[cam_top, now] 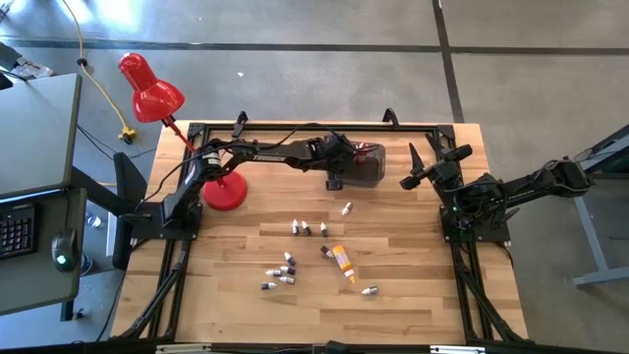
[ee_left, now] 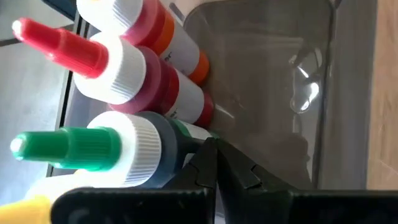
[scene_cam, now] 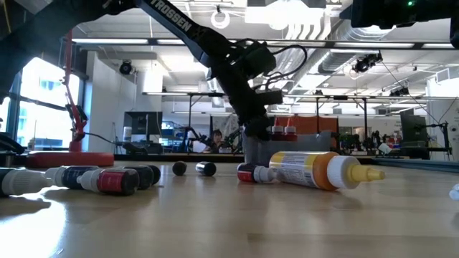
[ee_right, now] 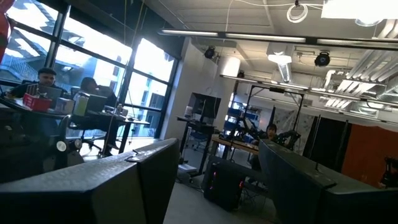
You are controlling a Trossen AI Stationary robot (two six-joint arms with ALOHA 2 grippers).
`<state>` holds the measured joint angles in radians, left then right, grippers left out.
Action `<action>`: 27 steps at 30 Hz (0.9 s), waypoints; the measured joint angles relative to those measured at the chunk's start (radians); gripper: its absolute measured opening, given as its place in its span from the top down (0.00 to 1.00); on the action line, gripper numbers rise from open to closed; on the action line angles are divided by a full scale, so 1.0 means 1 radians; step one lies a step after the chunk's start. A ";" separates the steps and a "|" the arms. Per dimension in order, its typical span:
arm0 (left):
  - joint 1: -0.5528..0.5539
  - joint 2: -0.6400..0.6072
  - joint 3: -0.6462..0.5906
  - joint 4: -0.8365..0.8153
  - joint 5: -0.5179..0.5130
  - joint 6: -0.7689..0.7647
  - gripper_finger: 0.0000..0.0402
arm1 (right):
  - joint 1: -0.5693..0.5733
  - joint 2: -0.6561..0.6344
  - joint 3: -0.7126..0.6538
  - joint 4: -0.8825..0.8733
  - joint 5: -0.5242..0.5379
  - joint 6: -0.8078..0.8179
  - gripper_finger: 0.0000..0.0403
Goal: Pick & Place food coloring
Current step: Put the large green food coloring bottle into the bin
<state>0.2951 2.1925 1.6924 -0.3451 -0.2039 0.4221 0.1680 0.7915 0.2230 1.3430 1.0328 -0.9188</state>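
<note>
The grey tub (cam_top: 366, 163) stands at the table's far middle. Inside it several food coloring bottles lie side by side: a red-capped one (ee_left: 124, 68), a green-capped one (ee_left: 112, 152), an orange-labelled one (ee_left: 163, 25) and a yellow one (ee_left: 18, 208). My left gripper (ee_left: 217, 155) is shut and reaches down into the tub, its tips beside the green-capped bottle's body. More food coloring lies on the table: a yellow-orange bottle (cam_top: 343, 262) and several tiny dark-and-white ones (cam_top: 281, 272). My right gripper (cam_top: 415, 169) waits open at the right, pointing up. My left gripper's shut fingertips (ee_left: 208, 152) stand close against the green-capped bottle's body (ee_left: 177, 140), near the bottle's bottom end, slanting down into the tub. I cannot tell whether they touch it. Nothing is between the fingers.
A red desk lamp (cam_top: 224, 192) stands on the table's far left, its head (cam_top: 149, 90) beyond the edge. The tub's clear wall (ee_left: 323, 93) rises close to my left fingers. In the low view the yellow-orange bottle (scene_cam: 315, 170) lies on its side in front of the tub.
</note>
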 joint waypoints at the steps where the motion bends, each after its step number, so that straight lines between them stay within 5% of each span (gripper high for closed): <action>1: 0.000 0.000 0.000 -0.003 0.000 0.000 1.00 | 0.000 0.000 0.000 0.000 0.000 0.000 0.46; 27: 0.013 0.017 0.000 0.034 -0.063 0.050 1.00 | 0.000 0.000 0.000 0.000 0.000 -0.002 0.47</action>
<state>0.3077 2.2093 1.6920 -0.3110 -0.2669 0.4723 0.1680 0.7918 0.2230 1.3426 1.0325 -0.9203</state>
